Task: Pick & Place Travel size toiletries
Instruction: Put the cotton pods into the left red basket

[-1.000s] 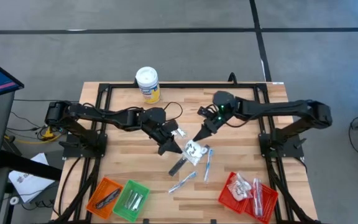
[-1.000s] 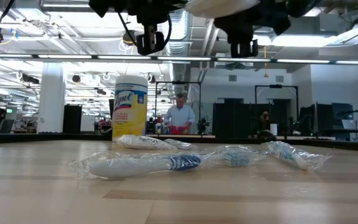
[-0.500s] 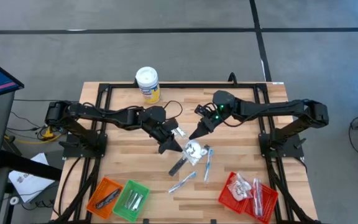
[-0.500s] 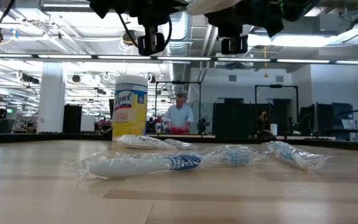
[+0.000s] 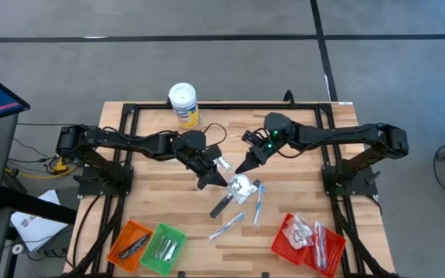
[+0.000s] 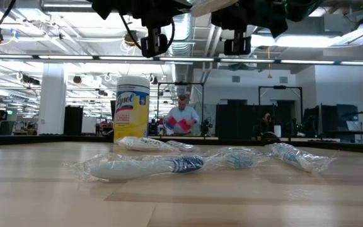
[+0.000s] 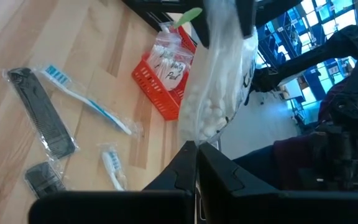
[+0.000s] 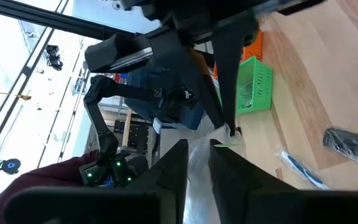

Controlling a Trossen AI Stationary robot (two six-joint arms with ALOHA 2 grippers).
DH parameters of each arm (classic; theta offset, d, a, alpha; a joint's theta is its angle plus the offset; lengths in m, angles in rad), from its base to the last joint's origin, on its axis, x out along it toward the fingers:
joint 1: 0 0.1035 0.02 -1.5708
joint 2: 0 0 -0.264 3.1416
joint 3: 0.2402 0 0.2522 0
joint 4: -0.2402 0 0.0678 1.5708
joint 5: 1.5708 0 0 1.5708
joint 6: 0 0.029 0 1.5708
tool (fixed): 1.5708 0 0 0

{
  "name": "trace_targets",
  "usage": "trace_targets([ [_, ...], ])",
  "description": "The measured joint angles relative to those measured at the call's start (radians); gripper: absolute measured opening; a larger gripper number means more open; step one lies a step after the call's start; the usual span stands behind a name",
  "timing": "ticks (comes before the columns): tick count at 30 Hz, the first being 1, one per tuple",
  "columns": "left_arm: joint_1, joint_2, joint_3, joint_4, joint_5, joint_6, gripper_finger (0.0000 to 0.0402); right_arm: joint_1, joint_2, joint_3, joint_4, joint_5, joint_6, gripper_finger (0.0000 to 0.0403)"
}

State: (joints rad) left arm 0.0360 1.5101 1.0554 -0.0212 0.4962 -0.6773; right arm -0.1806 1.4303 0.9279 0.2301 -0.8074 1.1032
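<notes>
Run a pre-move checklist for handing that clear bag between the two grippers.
1. Left gripper shut on the clear bag: ok.
2. Right gripper closed on the bag: cannot tell; its fingers meet the plastic in the right wrist view.
3. Bag lifted off the table: ok.
4. Red basket has room: ok.
5. Wrapped toothbrush lies below the bag: ok.

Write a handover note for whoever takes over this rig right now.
Left tool: shut on the clear bag of small white pieces, held above mid-table.
Right tool: closing on the same bag.
Done: red basket holds several packets; orange basket and green basket each hold some.
Left: bin the bag, then the wrapped comb and toothbrushes lying on the table.
</notes>
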Motion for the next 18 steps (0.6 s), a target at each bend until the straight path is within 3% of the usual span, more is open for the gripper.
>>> trace_targets([
  [6, 0.0, 0.0, 0.0, 0.003, -0.019, 0.0, 0.0002, 0.0, 0.0, 0.0, -0.065, 0.0, -0.047, 0.0009],
  [10, 0.0, 0.0, 0.0, 0.01, -0.018, -0.029, 0.0017, 0.0, -0.001, 0.0, -0.085, 0.022, -0.061, 0.0007],
  [18, 0.014, -0.051, -0.001, 0.02, -0.048, -0.092, 0.0091, -0.006, -0.075, 0.0, -0.151, 0.109, -0.119, 0.0001],
])
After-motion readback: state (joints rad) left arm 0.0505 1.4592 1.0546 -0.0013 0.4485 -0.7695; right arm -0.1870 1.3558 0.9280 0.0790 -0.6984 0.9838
